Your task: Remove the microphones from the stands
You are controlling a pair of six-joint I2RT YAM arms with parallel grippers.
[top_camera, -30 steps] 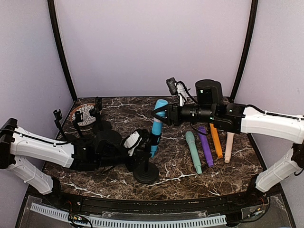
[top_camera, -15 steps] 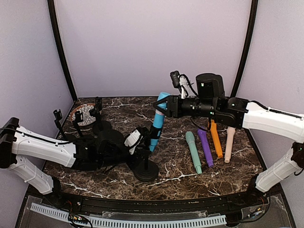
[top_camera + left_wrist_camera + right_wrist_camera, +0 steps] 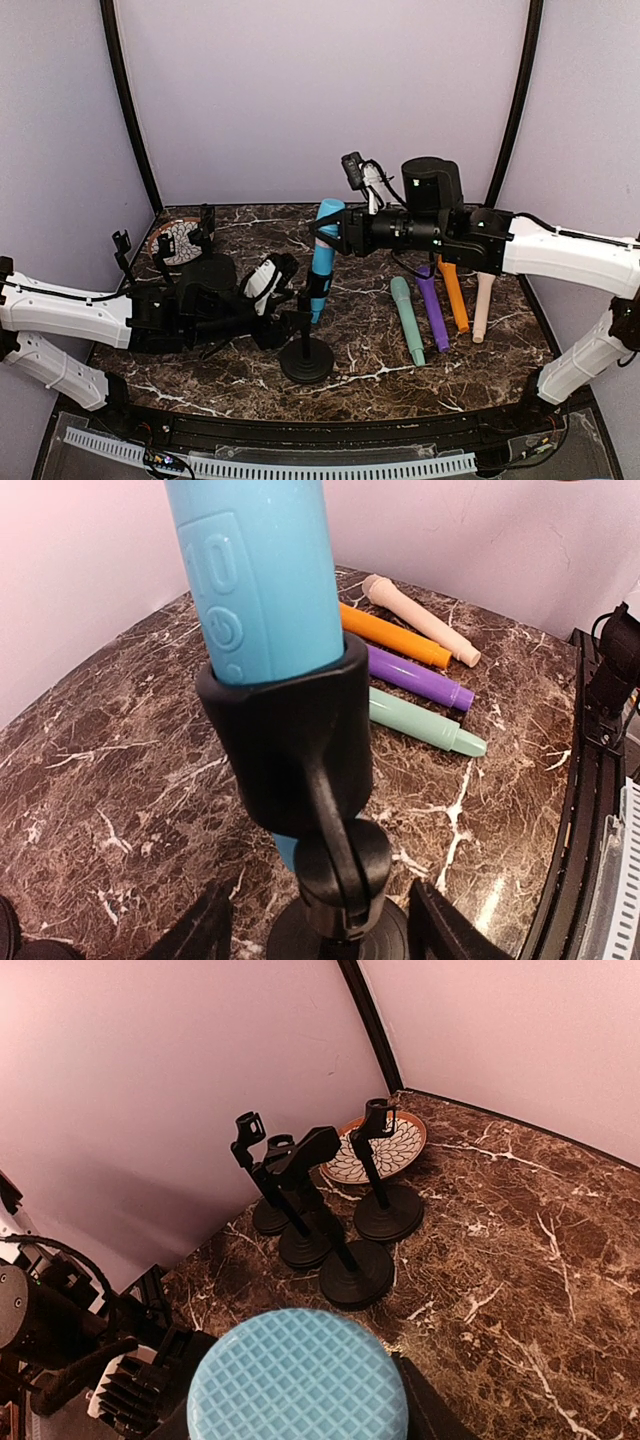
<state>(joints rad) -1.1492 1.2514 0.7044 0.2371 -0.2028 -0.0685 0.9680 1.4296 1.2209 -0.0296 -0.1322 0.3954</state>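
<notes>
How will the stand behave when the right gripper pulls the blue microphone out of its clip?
Probably tippy: the stand is a thin pole on a small round base. Its clip wraps the microphone snugly, so the stand may lift with it. The left gripper sits open around the pole, so nothing seems to steady it.

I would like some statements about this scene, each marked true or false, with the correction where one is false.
1. The blue microphone sits in the clip of the stand. True.
2. The right gripper holds the orange microphone. False: it is shut on the blue microphone's upper end, and the orange one lies on the table.
3. The left gripper is clamped on the stand. False: its fingers stand apart on either side of it.
4. The patterned plate is at the back left. True.
</notes>
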